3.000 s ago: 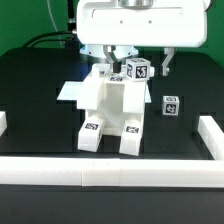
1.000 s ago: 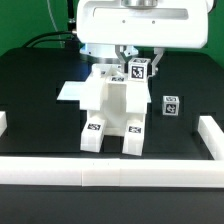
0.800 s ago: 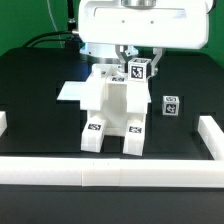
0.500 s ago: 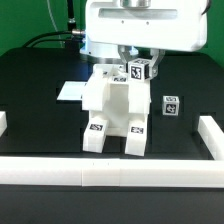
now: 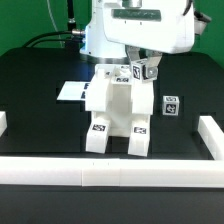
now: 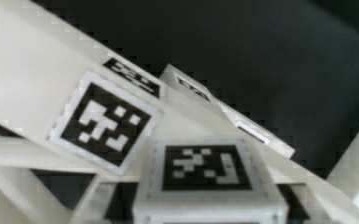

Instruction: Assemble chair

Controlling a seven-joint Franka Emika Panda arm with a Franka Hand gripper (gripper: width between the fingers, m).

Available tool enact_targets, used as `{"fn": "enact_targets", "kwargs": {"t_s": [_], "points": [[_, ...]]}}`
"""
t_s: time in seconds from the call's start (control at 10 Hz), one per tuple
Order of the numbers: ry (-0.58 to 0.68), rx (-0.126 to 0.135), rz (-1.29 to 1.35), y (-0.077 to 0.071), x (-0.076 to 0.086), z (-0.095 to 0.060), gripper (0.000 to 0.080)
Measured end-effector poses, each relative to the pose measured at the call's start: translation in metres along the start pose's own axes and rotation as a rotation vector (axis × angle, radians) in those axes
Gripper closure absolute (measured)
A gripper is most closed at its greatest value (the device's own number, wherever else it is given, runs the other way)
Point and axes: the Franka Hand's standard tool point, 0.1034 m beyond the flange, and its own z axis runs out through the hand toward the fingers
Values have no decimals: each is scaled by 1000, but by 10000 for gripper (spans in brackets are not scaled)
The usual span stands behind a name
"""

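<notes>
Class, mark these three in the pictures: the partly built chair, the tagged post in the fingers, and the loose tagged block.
partly built chair (image 5: 113, 105): exterior view, white front face.
tagged post (image 5: 143, 71): exterior view, its tag.
loose tagged block (image 5: 171, 106): exterior view, its front tag.

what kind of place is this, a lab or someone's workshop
Most likely a robotics lab bench: a black table fenced by white border rails, white chair parts wearing black-and-white tags, and a robot gripper shut on a tagged chair piece.
</notes>
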Motion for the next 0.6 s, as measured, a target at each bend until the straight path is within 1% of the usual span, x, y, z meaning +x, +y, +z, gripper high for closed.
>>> {"fn": "enact_targets", "kwargs": {"t_s": [0.1, 0.2, 0.3, 0.4, 0.6], "points": [[0, -2, -40, 0, 0, 0, 439], [-1, -8, -62, -3, -2, 1, 238], [-1, -17, -136, -6, -3, 0, 238], [3, -18, -243, -11, -2, -3, 169], [4, -17, -394, -10, -1, -2, 154]]}}
